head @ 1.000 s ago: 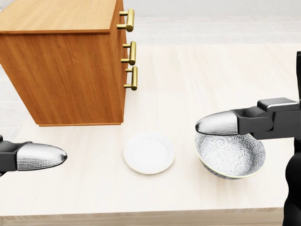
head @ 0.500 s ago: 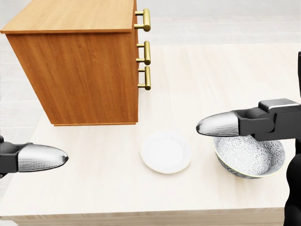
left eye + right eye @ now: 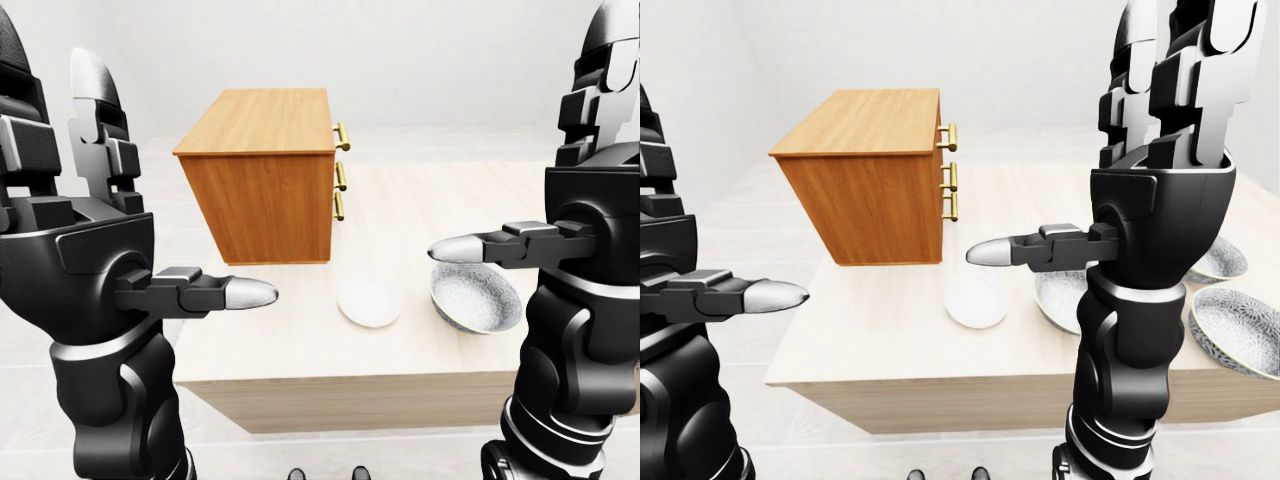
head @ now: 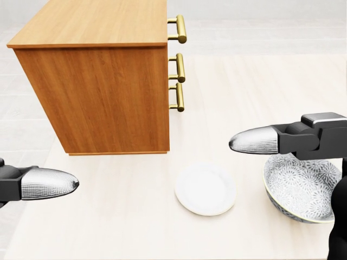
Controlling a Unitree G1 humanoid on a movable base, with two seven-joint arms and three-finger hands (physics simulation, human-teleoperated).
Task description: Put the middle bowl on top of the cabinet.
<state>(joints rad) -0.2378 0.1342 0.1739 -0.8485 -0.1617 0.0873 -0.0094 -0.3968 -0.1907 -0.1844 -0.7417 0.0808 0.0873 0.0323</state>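
Note:
A grey patterned bowl (image 4: 301, 187) sits on the pale table (image 4: 244, 81), low at the right of the head view. My right hand (image 3: 525, 145) hovers above it, open, fingers raised and thumb pointing left, holding nothing. Two more patterned bowls (image 3: 1220, 262) (image 3: 1238, 318) show at the right of the right-eye view, so the bowl near my hand (image 3: 1055, 295) is the leftmost of the three. The wooden cabinet (image 4: 97, 92) stands on the table at upper left, with brass handles (image 4: 179, 67) on its right face. My left hand (image 3: 178, 176) is open and empty, below left of the cabinet.
A white plate (image 4: 205, 189) lies on the table between the cabinet and the nearest bowl. The table's near edge (image 3: 340, 375) runs just below the plate in the left-eye view. Pale floor surrounds the table.
The whole picture has shifted: cabinet, plate and bowl slide right and slightly down, so the camera has moved left. Both hands keep their place in the view and stay open.

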